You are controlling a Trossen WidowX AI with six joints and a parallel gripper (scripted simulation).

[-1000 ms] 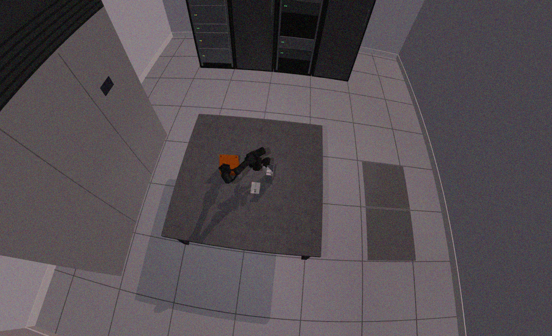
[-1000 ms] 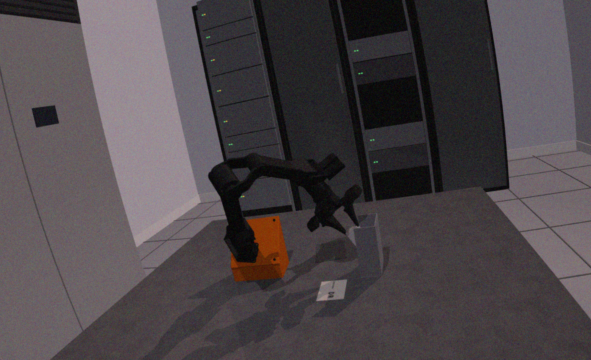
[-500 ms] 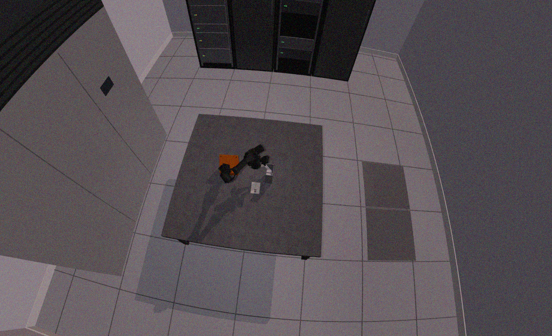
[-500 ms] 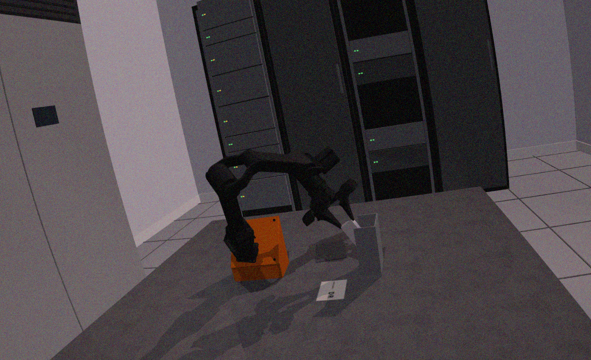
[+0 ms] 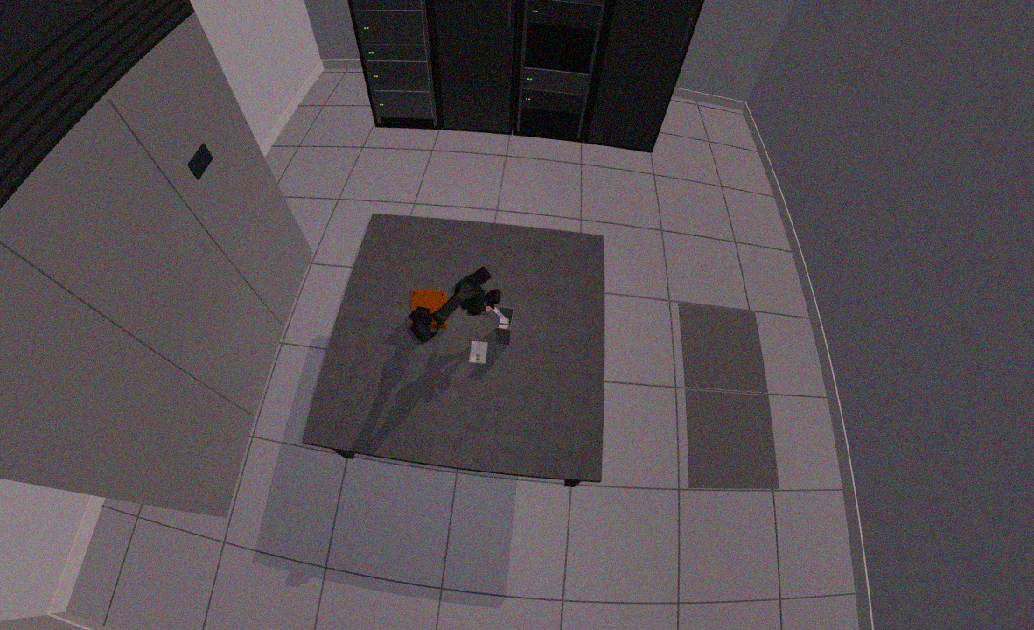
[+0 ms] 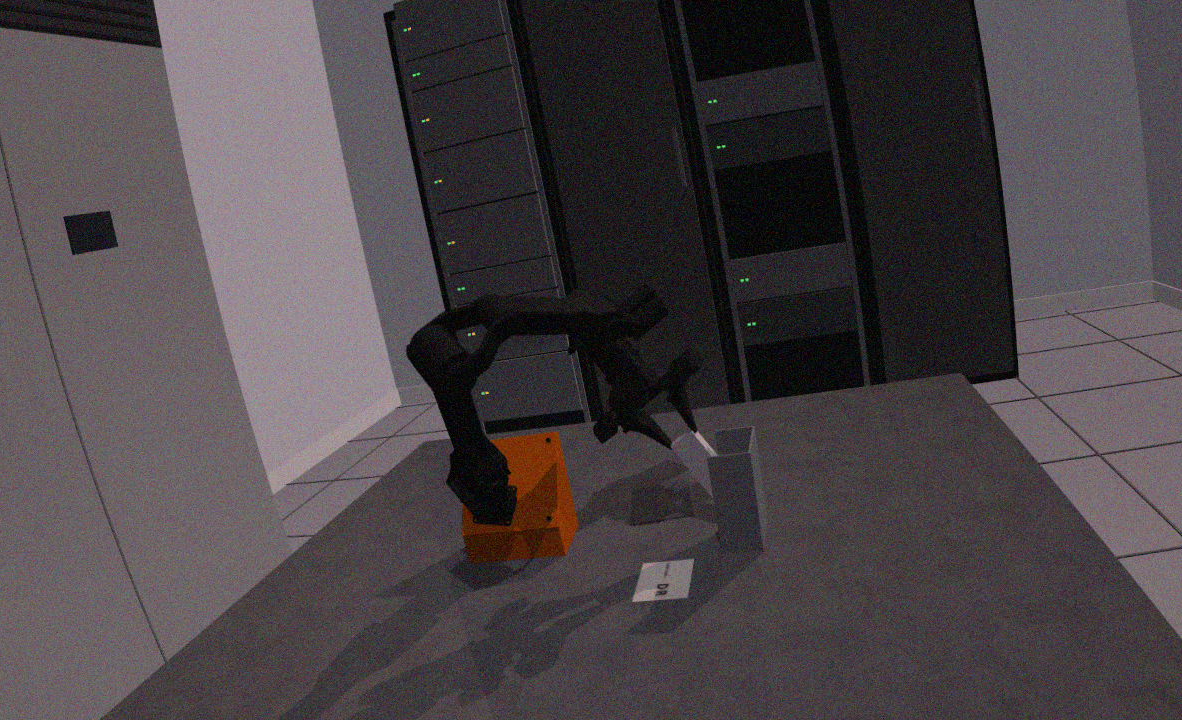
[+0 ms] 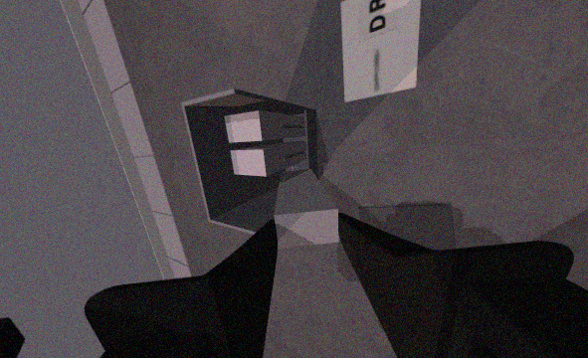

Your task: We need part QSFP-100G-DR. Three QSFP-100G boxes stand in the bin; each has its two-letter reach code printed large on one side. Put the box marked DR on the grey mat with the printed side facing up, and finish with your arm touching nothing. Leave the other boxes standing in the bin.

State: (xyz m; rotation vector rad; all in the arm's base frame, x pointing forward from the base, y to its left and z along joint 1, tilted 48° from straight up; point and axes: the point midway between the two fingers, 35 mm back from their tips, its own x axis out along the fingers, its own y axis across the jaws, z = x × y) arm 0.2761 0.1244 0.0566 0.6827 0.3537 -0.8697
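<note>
Wrist view: my black two-fingered claw (image 5: 494, 306) (image 6: 683, 438) (image 7: 305, 222) pinches a white rectangular box (image 5: 502, 319) (image 6: 692, 461) (image 7: 318, 226) at six o'clock, probably keeping its unseen code clear for turning.

- My arm (image 5: 451, 304) (image 6: 537, 315) is black all over, without a second colour that I can make out.
- My lower end (image 5: 422, 327) (image 6: 485, 492) is chunky and angular.
- My upper links are smooth and long, with rounded bends.
- A squared block (image 5: 482, 275) (image 6: 647, 306) juts out toward my far end.
- My gripper (image 5: 492, 307) (image 6: 684, 438) (image 7: 305, 222) has two black fingers (image 6: 681, 402), broad and rounded outside, narrowing toward their tips.
- Screws, cables or markings on me are lost in darkness and grain.
</note>
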